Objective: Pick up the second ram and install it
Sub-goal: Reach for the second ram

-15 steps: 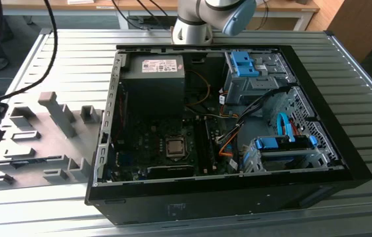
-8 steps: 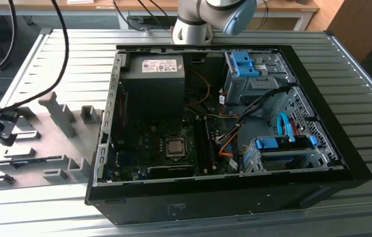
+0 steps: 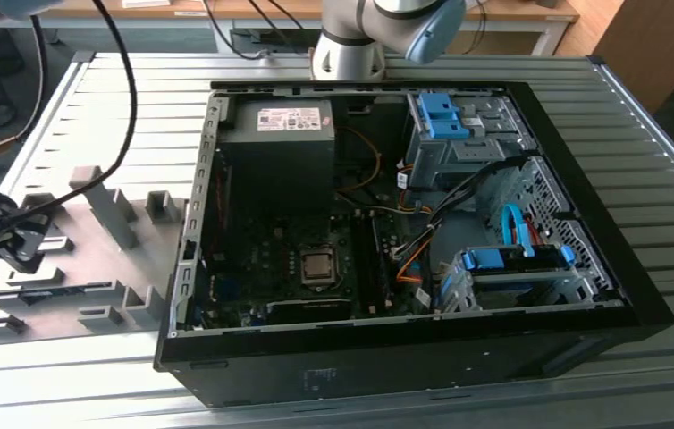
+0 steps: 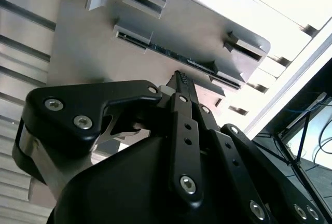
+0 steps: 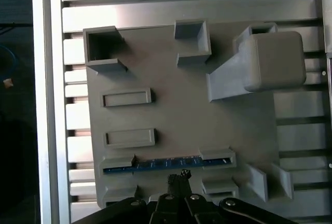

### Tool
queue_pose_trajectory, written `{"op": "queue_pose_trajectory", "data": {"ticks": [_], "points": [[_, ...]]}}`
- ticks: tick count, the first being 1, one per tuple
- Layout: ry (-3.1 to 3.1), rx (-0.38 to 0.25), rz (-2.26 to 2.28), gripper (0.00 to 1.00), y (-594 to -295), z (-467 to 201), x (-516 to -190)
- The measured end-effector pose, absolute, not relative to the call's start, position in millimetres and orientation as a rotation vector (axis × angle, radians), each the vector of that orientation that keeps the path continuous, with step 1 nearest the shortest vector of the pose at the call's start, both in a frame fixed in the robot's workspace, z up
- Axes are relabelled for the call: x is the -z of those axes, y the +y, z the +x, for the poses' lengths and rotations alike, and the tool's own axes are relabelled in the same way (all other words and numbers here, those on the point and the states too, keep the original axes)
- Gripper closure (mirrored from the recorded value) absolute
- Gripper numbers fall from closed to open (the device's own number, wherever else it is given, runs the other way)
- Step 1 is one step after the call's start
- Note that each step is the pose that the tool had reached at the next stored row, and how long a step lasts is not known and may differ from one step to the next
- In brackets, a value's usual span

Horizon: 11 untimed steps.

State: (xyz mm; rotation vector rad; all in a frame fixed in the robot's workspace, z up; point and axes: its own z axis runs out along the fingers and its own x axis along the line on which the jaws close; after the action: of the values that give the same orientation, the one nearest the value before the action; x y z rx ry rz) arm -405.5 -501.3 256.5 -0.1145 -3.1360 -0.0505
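Open computer case [image 3: 373, 380] and fixture plate [image 3: 93, 268] side by side on a slatted table [image 3: 623, 134].
The plate lies at the exterior view's left of the case, and the arm's base [image 3: 349, 55] stands behind the case. On the plate, the ram [image 5: 166, 163] lies between two holders near one edge, with the gripper [image 5: 179, 175] just beside it.

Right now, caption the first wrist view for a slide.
Gripper poised close to the second ram seated in its gray fixture.

The arm [image 3: 349, 40] carries its claw [image 5: 179, 175] low at the exterior view's left, pointing downward, fingertips drawn together and holding nothing.
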Motion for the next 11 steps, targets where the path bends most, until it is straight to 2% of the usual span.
{"op": "queue_pose_trajectory", "data": {"ticks": [11], "points": [[-3.136,0.049,-0.114,0.89,-501.3,-403.2,-240.6]]}}
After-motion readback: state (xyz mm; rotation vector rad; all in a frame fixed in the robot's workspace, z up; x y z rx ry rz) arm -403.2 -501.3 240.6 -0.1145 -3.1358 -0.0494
